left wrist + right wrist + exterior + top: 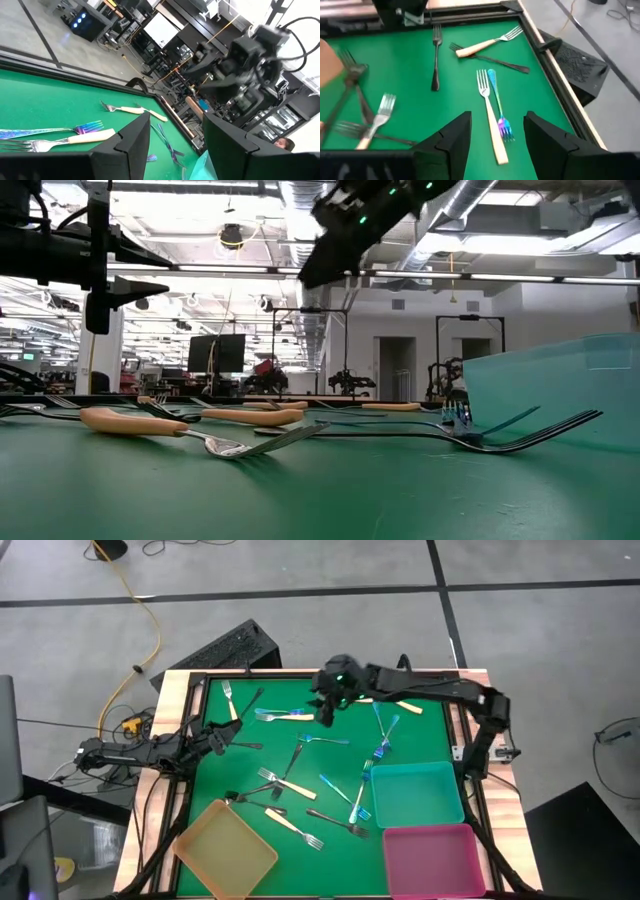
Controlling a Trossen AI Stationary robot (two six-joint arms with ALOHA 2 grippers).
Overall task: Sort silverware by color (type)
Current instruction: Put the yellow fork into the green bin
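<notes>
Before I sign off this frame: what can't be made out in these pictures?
- Yellow tray: the high view's bottom edge cuts off its lower corner.
- Pink tray: its lower edge is cut off the same way.
- Teal tray: the low view shows only one wall, so its inside is hidden.
- Right tool: in the low view it is a dark blur up top.
- Far forks: the low view foreshortens them, so no count.

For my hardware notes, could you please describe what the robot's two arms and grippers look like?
Both arms are dark, jointed and slim. The right gripper has a green light glowing on its wrist; the left gripper has black cables trailing behind its arm. In the wrist views the fingers are broad, black and angular.
</notes>
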